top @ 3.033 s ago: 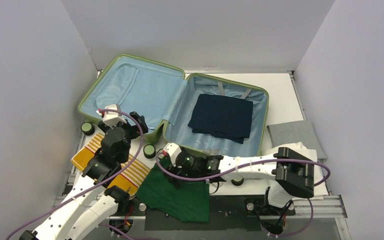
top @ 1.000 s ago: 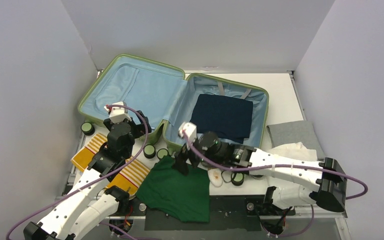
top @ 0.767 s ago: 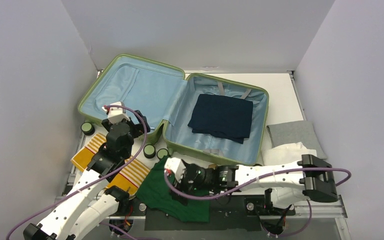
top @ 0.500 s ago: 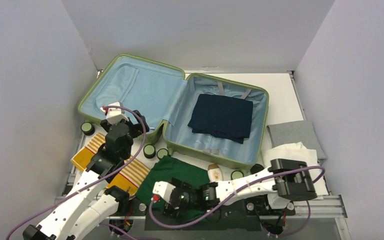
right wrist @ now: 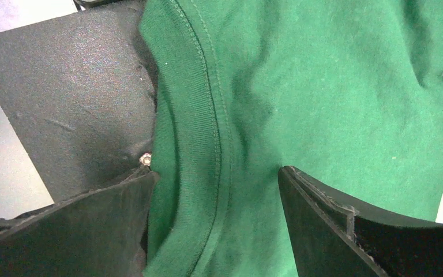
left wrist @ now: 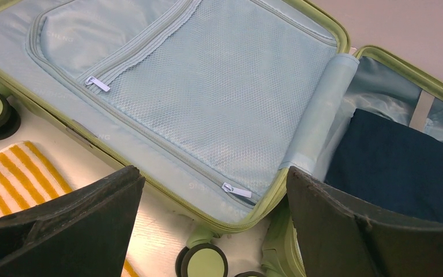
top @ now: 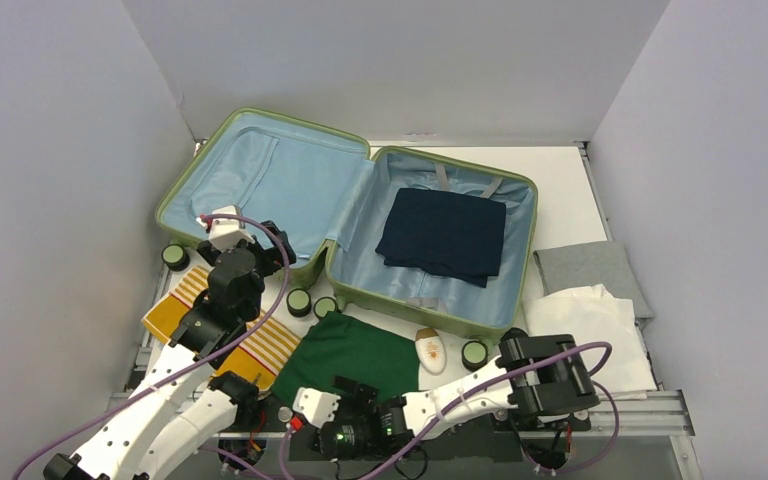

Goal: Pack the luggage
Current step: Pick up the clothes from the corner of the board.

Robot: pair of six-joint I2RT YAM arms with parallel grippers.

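Left fingers (left wrist: 63, 225) apart near mesh-lined luggage (left wrist: 207, 86); right fingers (right wrist: 352, 236) apart over ribbed-collar green shirt (right wrist: 323, 86).

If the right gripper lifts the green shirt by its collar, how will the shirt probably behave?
Probably floppy: the green shirt lies flat with soft wrinkles, so it should drape. Likely light, being thin knit. The ribbed collar looks thicker, so the right gripper may hold it firmly.
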